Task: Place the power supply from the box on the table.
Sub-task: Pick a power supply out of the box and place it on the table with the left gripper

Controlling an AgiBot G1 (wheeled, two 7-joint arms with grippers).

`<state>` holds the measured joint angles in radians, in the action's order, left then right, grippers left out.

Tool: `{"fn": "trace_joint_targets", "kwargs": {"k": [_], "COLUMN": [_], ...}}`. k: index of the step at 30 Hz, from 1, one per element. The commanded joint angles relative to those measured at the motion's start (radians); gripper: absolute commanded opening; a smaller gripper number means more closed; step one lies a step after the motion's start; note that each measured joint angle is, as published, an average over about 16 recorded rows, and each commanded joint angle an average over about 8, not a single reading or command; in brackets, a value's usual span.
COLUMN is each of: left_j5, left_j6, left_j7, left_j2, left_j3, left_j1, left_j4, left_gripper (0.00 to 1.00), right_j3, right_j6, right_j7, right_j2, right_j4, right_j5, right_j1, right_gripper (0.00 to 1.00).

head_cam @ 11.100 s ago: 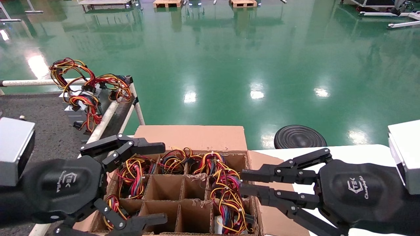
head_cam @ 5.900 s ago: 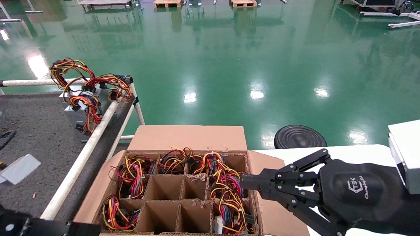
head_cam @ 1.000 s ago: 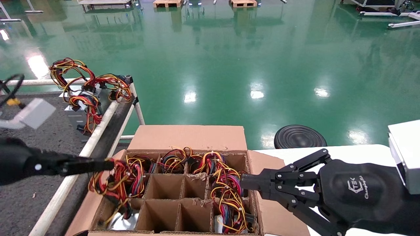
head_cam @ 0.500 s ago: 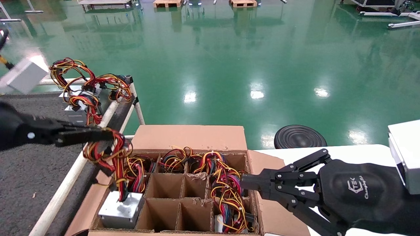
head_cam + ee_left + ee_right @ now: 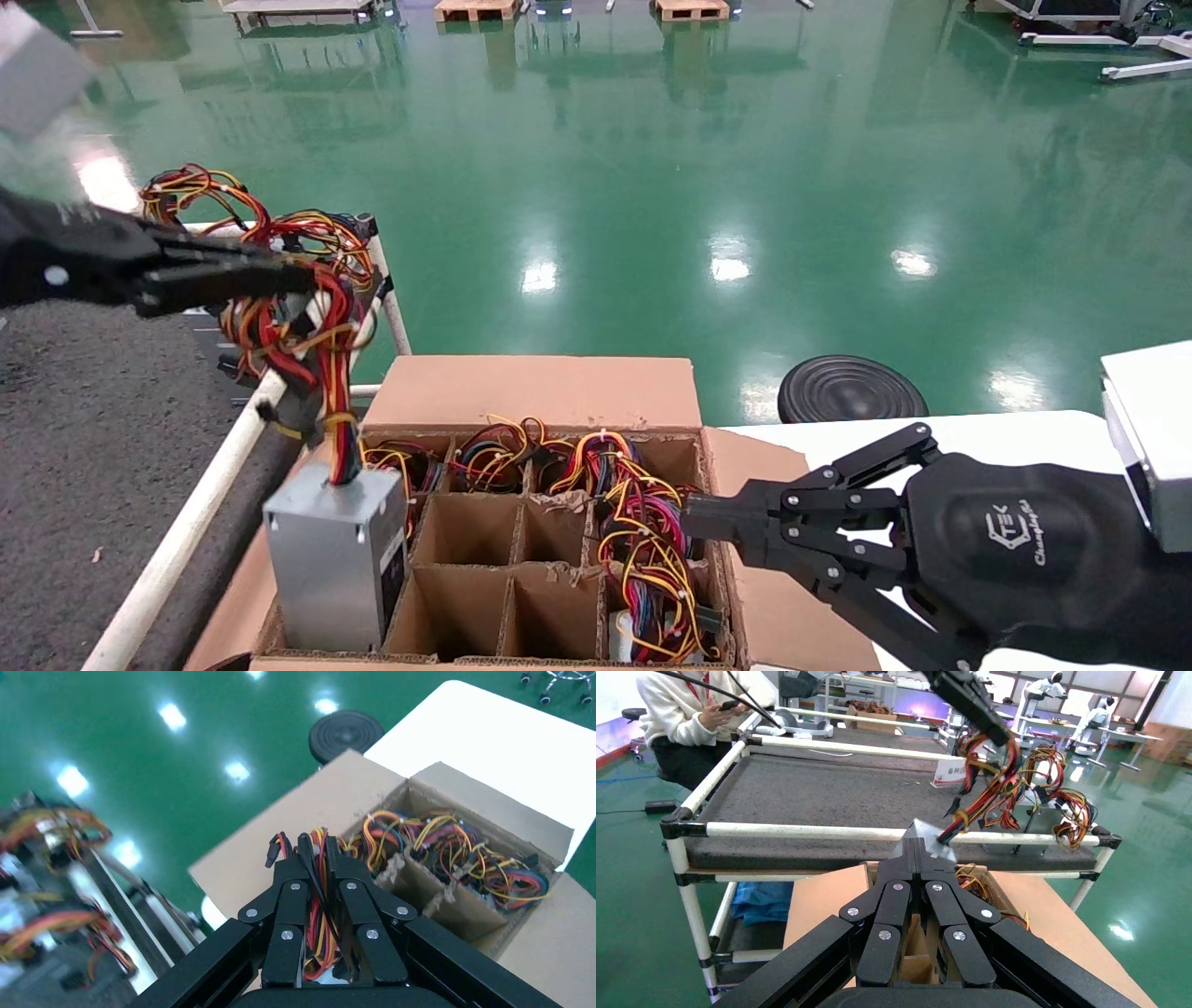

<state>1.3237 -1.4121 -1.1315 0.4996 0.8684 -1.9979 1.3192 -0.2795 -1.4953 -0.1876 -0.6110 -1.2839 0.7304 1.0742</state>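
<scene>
A: Where is the power supply (image 5: 335, 559) at this moment?

B: It hangs upright by its wire bundle (image 5: 307, 326) over the near left corner cell of the box (image 5: 540, 391). Its lower end is level with the rim of the box; whether it touches the cardboard, I cannot tell.

A: What carries it?

B: The left gripper (image 5: 279, 277), raised above the rail at the left of the box, is clamped together on the red, yellow and black wires. The left wrist view shows the same: the fingers (image 5: 288, 917) closed around the strands, with the box (image 5: 534, 924) below.

A: And the right gripper (image 5: 694, 531)?

B: It rests at the right edge of the box, above the white tabletop (image 5: 1006, 429), its fingers drawn together and holding nothing. Its wrist view shows the pads (image 5: 940, 910) meeting, and beyond them the power supply (image 5: 926, 843) dangling in front of the rail.

A: The table (image 5: 84, 447)?

B: Dark grey and speckled, to the left of the box, edged by a white tube rail (image 5: 186, 531). At its far corner stand other power supplies (image 5: 251, 252) with tangled wires. More wire bundles (image 5: 643, 540) fill several cells of the box, while the middle cells (image 5: 466, 531) are bare cardboard.
</scene>
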Motion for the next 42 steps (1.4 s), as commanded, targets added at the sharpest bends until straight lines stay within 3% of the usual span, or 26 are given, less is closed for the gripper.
{"fn": "trace_joint_targets", "kwargs": {"k": [1,25,42], "left_j5": [0.005,0.173,0.331], "left_j6": [-0.005,-0.162,-0.214], "left_j7": [0.007,0.138,0.219], "left_j2": [0.005,0.178,0.134], "left_j3": [-0.006,-0.077,-0.044], "left_j1": [-0.013,-0.350,-0.485], "left_j4": [0.002,0.023,-0.005], "left_gripper": [0.00,0.00,0.00], "right_j3": [0.000,0.000,0.000], "right_j6": [0.000,0.000,0.000], "right_j7": [0.000,0.000,0.000], "right_j2": [0.000,0.000,0.000], "right_j4": [0.000,0.000,0.000], "right_j5": [0.000,0.000,0.000], "right_j1": [0.000,0.000,0.000], "right_gripper": [0.00,0.00,0.00]}}
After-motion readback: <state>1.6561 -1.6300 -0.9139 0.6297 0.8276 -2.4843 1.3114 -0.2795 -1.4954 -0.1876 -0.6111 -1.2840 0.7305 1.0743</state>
